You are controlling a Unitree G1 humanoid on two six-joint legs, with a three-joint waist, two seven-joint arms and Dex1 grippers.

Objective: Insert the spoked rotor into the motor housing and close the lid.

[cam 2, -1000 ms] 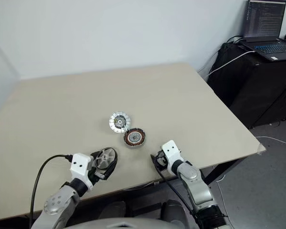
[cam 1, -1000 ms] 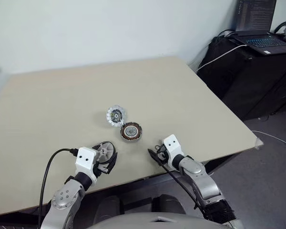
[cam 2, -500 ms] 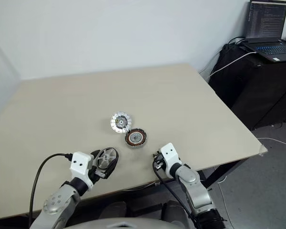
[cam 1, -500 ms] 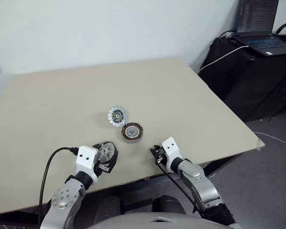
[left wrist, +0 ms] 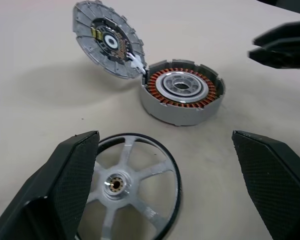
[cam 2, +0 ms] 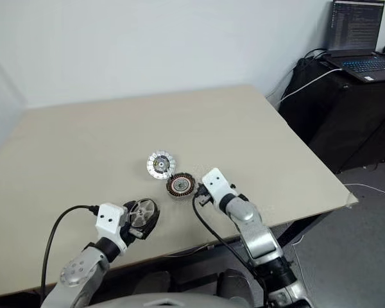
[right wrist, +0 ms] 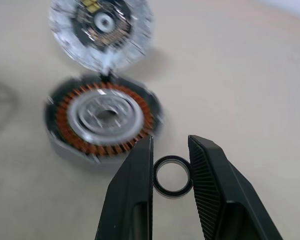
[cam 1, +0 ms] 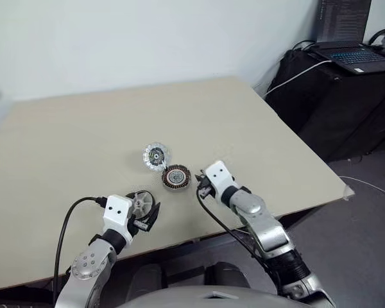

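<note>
Gripper fingers of the right gripper (right wrist: 171, 165) are pinched on a small black ring (right wrist: 173, 176), which is held just beside the motor housing (cam 1: 176, 177). The left gripper (left wrist: 165, 195) is spread wide, and the spoked rotor (left wrist: 127, 192) is seen lying flat on the tabletop (cam 1: 256, 128) between its fingers (left wrist: 72, 175); whether they touch the rim cannot be told. The motor housing sits open near the tabletop's middle, its copper windings ringing a silver centre. The lid (cam 1: 155, 156) is joined to its far side and stands tilted, scalloped face showing. A laptop (cam 1: 350, 38) rests on a dark stand well apart at the right.
</note>
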